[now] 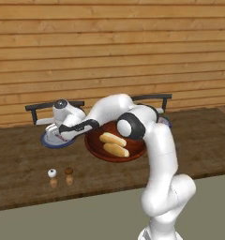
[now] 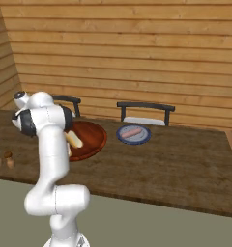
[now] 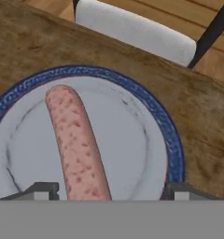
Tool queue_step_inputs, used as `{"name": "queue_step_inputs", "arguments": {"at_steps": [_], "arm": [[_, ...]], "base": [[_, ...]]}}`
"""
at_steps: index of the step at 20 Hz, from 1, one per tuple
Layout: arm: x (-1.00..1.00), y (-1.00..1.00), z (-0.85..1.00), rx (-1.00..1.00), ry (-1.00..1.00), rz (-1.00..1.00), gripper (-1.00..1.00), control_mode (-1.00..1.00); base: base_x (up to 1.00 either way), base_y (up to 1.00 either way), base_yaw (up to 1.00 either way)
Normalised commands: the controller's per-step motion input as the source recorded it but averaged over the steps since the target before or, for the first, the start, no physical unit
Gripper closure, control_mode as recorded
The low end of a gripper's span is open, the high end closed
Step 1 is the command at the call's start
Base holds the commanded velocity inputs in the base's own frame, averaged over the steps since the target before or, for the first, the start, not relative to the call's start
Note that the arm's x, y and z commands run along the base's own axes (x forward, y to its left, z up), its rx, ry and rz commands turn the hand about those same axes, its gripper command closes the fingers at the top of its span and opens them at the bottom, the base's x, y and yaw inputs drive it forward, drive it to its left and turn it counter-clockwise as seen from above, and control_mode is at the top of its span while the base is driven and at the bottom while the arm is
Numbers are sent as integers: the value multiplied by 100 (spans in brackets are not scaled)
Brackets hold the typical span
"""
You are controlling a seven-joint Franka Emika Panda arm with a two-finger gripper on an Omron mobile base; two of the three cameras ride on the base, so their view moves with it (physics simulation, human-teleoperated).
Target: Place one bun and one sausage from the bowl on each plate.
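Your end effector hangs over the left flat round plate with a grey-white centre and dark blue rim, its jaws spread wide apart, one fingertip on each side of a thin pinkish-red sausage. You can see the sausage lying flat on that plate, running between the two tips; whether they touch it you cannot tell, but they stand clear of its sides in the hand view, so it looks released. In the left base view the end effector sits above this same plate on the dark wooden counter.

Just to the right of it, the large round reddish-brown wooden bowl holds two oblong golden-tan buns side by side. From the right base view, the second blue-rimmed plate lies beyond the bowl and carries the other pink sausage. Two small shakers stand near the counter's front edge.
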Motion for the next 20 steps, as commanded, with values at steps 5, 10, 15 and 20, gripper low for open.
{"name": "queue_step_inputs", "arguments": {"at_steps": [5,10,15,20], "arm": [[-32,-74,91,8,-12,-18,-100,-100],[-74,-93,95,8,-3,-11,-100,-100],[-100,-100,55,0,11,-3,-100,-100],[-100,-100,7,-5,27,-1,-100,-100]], "base": [[0,0,0],[0,0,0],[0,0,0],[0,0,0]]}}
